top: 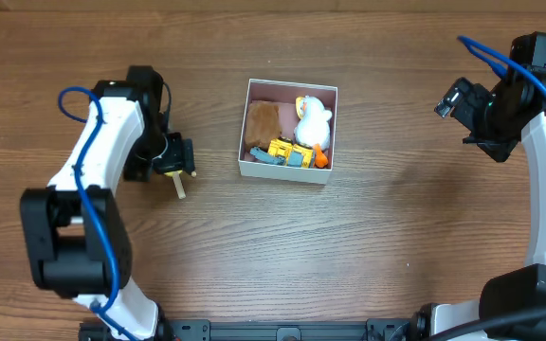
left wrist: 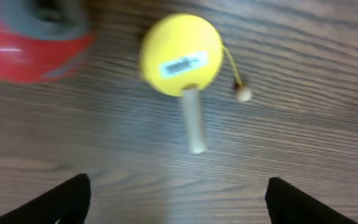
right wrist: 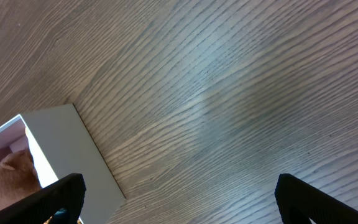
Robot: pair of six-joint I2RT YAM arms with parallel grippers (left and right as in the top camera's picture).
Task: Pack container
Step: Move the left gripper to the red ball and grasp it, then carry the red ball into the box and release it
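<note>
The container (top: 282,173) is a square white box with a pink inside at the table's middle. It holds a brown plush (top: 263,121), a white duck plush (top: 313,118) and a yellow toy truck (top: 287,152). My left gripper (top: 173,157) is left of the box, open and empty (left wrist: 179,202), above a yellow ball-headed rattle (left wrist: 180,55) with a wooden handle and a bead on a string. Only the rattle's handle (top: 180,186), bead and a sliver of its head show overhead. My right gripper (top: 458,99) is open and empty (right wrist: 179,202), far right of the box. The right wrist view shows the box's outer wall (right wrist: 73,149).
A red rounded object with a grey top (left wrist: 30,40) lies beside the rattle in the left wrist view; the left arm hides it overhead. Bare wooden table (top: 396,218) lies between the box and the right arm.
</note>
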